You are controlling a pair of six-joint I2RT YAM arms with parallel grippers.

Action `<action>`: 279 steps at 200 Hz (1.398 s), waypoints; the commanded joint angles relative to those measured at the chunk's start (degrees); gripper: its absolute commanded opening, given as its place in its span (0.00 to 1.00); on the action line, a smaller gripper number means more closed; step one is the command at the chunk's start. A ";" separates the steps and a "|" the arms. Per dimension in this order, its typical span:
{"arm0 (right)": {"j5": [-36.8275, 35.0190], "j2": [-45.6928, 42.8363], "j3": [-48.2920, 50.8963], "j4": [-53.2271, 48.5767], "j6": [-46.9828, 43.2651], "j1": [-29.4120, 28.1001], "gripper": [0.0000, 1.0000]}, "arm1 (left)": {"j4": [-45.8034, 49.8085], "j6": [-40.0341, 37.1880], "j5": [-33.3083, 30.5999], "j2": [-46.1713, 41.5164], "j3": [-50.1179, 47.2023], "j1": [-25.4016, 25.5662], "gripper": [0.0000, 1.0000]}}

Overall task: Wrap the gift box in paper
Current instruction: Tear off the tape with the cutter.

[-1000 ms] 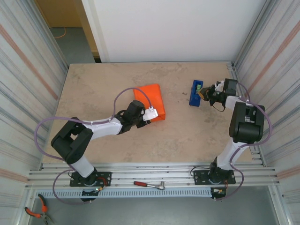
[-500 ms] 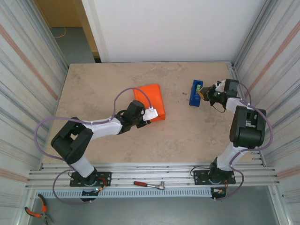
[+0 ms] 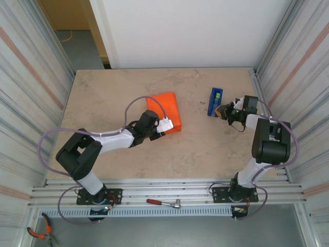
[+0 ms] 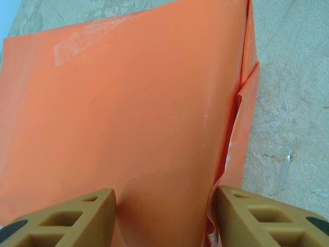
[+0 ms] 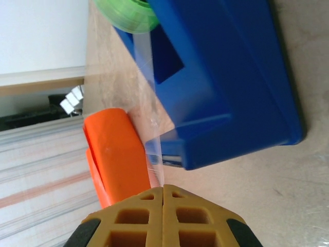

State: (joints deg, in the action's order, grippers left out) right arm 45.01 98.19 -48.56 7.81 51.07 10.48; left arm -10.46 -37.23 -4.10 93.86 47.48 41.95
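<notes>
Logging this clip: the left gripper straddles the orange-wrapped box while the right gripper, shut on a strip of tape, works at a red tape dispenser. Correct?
Not quite: the tape dispenser is blue, not red, as the right wrist view shows plainly. The rest stands: the left gripper straddles the orange-wrapped box, and the right gripper is shut on a strip of tape pulled from the dispenser.

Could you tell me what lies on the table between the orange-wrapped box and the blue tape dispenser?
Nothing: in the top view the tabletop is bare between the paper and the tape dispenser.
</notes>
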 commanded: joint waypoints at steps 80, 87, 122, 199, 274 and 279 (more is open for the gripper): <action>0.21 2.88 3.30 2.16 0.55 -0.02 0.00 | 3.06 0.93 0.84 -0.27 0.75 -0.38 0.54; 0.24 3.57 3.21 2.53 0.78 -0.11 0.00 | 3.08 0.94 0.80 -0.26 0.72 -0.41 0.54; -0.23 7.47 2.98 5.35 2.25 -1.00 0.00 | 3.07 0.94 0.69 -0.26 0.74 -0.29 0.54; 1.83 5.30 4.92 11.32 7.51 -1.60 0.00 | 2.99 0.85 0.76 -0.26 0.73 -0.29 0.54; 1.87 1.49 8.21 10.57 6.70 -1.83 0.00 | 2.91 0.83 0.79 -0.40 0.49 -0.21 0.54; 1.98 1.22 8.21 10.31 6.44 -2.07 0.00 | 2.88 0.78 0.84 -0.35 0.50 -0.25 0.54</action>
State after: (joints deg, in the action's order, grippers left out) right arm 46.41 101.21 -41.06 19.27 57.89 8.99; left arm -10.41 -37.23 -4.10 93.86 47.53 41.95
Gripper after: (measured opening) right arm 0.061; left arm 0.540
